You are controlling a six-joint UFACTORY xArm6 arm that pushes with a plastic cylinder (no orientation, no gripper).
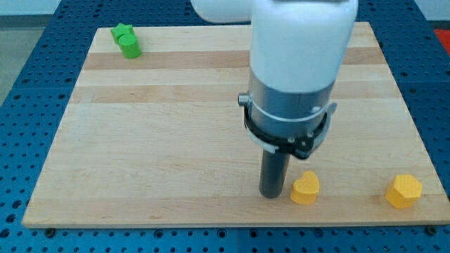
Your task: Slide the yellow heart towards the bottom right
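The yellow heart lies near the view's bottom edge of the wooden board, right of centre. My tip stands on the board just to the view's left of the heart, very close to it or touching it. A second yellow block, a hexagon, lies at the view's bottom right corner of the board, well to the right of the heart.
A green block of star-like shape sits at the board's top left corner. The arm's white and grey body hangs over the board's upper middle and hides part of it. A blue perforated table surrounds the board.
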